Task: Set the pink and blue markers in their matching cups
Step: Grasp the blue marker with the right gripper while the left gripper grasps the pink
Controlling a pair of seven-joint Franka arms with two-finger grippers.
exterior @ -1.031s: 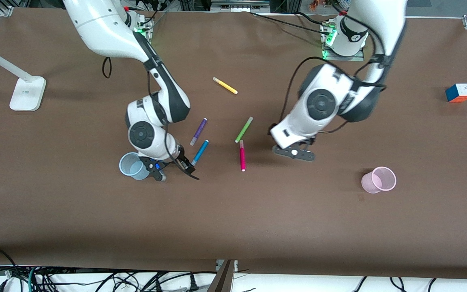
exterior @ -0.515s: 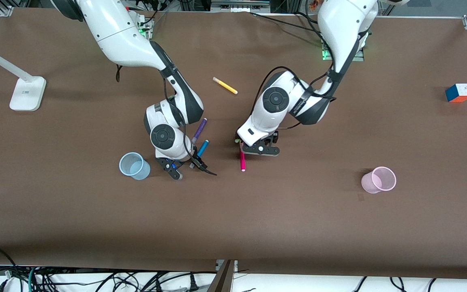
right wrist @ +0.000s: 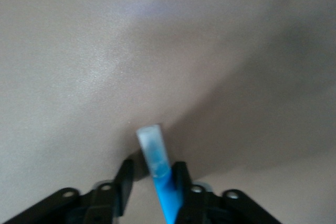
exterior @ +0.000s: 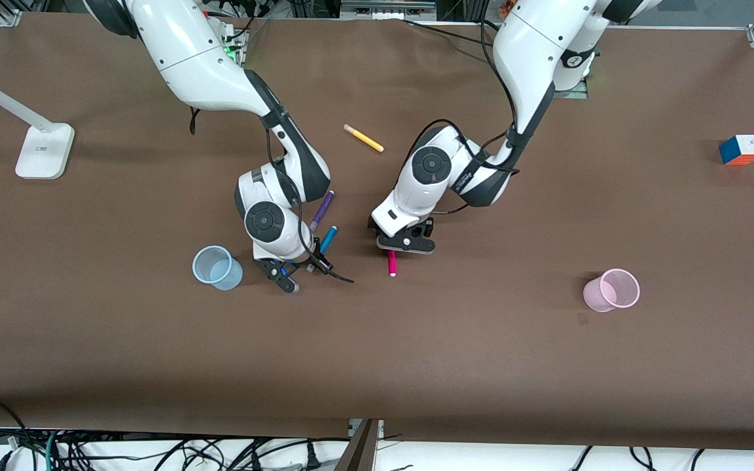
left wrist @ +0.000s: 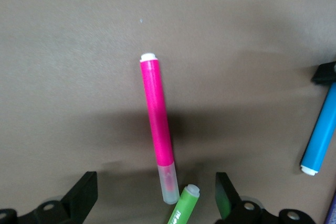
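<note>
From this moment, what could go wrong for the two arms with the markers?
1. The open left pincer straddles the pink marker, but the green marker tip also lies between its fingers; closing may catch both.
2. The right pincer has the blue marker between its fingers near the pale end; held so far off-centre, it may tilt when lifted.
3. The purple marker lies close beside the right wrist and may get nudged.

Brown table (exterior: 416,366) with markers, cups
</note>
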